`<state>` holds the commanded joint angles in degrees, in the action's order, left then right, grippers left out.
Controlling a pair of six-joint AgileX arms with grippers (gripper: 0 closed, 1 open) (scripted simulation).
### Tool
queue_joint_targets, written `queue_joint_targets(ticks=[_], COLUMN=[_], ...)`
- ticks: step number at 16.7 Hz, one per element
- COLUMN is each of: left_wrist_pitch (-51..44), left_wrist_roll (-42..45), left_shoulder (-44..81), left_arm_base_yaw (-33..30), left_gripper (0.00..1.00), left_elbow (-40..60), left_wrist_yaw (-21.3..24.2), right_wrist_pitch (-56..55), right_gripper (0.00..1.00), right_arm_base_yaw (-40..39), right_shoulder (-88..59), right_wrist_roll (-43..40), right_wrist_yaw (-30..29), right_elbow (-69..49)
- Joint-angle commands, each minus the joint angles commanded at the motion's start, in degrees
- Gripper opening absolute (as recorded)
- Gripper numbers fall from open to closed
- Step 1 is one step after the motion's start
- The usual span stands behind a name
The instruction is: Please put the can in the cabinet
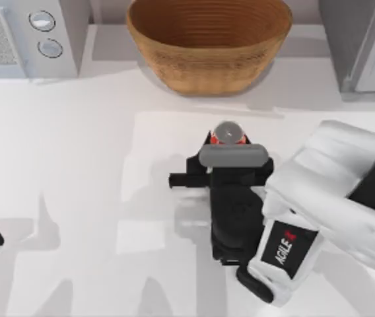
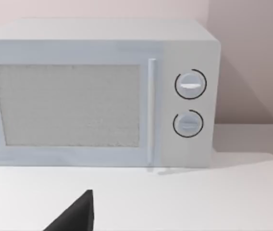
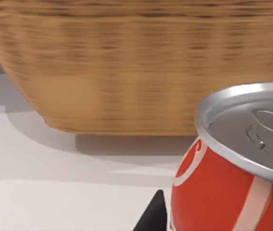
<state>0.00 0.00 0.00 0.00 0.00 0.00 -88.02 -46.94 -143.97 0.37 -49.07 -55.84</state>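
Step in hand: you have the right gripper (image 1: pixel 226 146) at the can (image 1: pixel 227 134), mid-table in front of the wicker basket (image 1: pixel 208 41); judged the grasp stage.
Right fingers: their spread cannot be told; the wrist body covers them.
Next move: confirm the grip, lift, carry toward the cabinet (image 1: pixel 362 43) at far right.
Left arm: parked at the left edge near the microwave (image 2: pixel 98 91).
Hidden: can's lower body; cabinet opening cut off.
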Motion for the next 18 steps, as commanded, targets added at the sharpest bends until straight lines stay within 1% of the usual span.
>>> queue_joint_targets(ticks=[2, 4, 11, 13, 18], left_wrist_pitch=[0.0, 0.0, 0.0, 0.0, 0.0], left_wrist_roll=[0.0, 0.0, 0.0, 0.0, 0.0], left_shoulder=[0.0, 0.0, 0.0, 0.0, 0.0], left_arm_base_yaw=[0.0, 0.0, 0.0, 0.0, 0.0], left_gripper=[1.0, 1.0, 1.0, 1.0, 1.0], left_elbow=[0.0, 0.0, 0.0, 0.0, 0.0], left_wrist_yaw=[0.0, 0.0, 0.0, 0.0, 0.0], right_wrist_pitch=[0.9, 4.1, 23.6, 27.6, 29.2], right_gripper=[0.0, 0.0, 0.0, 0.0, 0.0], right_arm_base_yaw=[0.0, 0.0, 0.0, 0.0, -0.1], right_shoulder=[0.9, 4.1, 25.0, 29.1, 30.7], right_wrist_roll=[0.0, 0.1, 0.3, 0.4, 0.4], right_wrist_yaw=[0.1, 0.2, 0.3, 0.3, 0.3], right_elbow=[0.1, 0.5, 1.5, 1.7, 1.9])
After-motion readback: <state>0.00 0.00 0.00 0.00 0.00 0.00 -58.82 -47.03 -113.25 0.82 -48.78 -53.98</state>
